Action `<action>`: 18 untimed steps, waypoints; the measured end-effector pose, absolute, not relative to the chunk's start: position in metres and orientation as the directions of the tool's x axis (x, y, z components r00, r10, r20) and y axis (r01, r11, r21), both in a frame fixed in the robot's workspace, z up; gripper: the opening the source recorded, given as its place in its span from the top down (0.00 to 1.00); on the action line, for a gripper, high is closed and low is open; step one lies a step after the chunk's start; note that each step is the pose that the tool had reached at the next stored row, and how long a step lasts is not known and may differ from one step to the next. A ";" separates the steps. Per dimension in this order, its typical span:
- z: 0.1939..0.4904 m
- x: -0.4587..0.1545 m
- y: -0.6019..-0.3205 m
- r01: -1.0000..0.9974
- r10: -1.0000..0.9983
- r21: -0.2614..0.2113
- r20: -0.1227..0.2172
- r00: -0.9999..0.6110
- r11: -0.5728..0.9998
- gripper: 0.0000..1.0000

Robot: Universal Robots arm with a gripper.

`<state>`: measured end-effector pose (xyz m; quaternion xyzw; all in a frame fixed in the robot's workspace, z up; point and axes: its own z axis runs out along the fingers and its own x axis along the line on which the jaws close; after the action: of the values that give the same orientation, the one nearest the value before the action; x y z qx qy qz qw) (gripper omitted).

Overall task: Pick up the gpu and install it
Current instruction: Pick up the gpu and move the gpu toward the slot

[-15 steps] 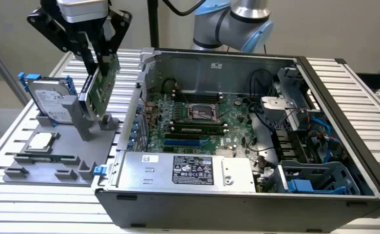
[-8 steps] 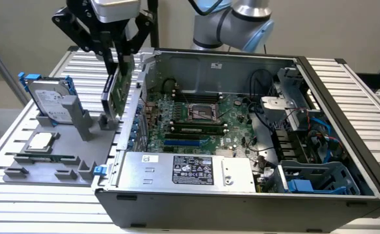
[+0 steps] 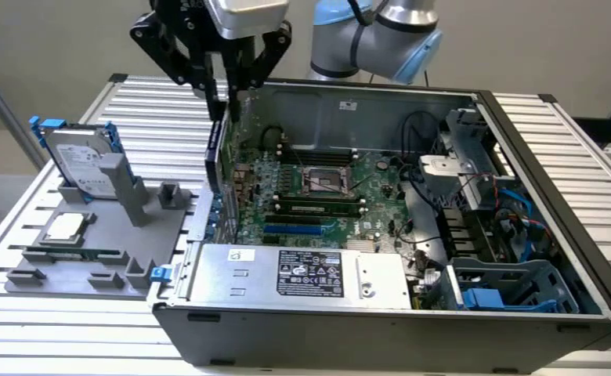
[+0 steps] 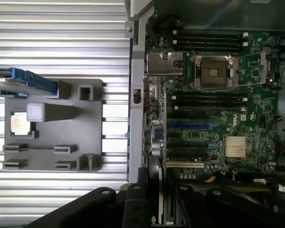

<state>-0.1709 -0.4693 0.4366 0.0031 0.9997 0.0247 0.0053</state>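
Quick update from the bench: the pick-up half looks done. The gripper is in the upper left of the exterior view, jaws pinched narrow on the top edge of the gpu. The card hangs upright and edge-on below it, so from here you mostly see a thin dark strip. It sits just inside the wall of the open computer case on the exterior view's left, over the edge of the motherboard.

In the wrist view the card runs straight out between the jaws, with the board's row of slots spread out beyond it. The blue slot and its neighbours look bare to me, so I'd say the install part is not yet done. I can't tell if the card's lower edge touches anything.

Over at the middle left of the exterior view, the grey parts holder sits on the slatted worktop with the hard drive standing in it, well apart from the card.
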 end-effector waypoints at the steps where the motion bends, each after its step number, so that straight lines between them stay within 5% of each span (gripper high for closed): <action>1: 0.436 -0.166 -0.469 0.006 0.007 0.049 -0.010 -1.000 0.999 1.00; 18: 0.410 -0.089 -0.461 0.006 0.007 0.044 -0.011 -1.000 0.999 1.00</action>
<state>-0.0887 -0.4609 0.4105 0.0031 0.9997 0.0222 0.0054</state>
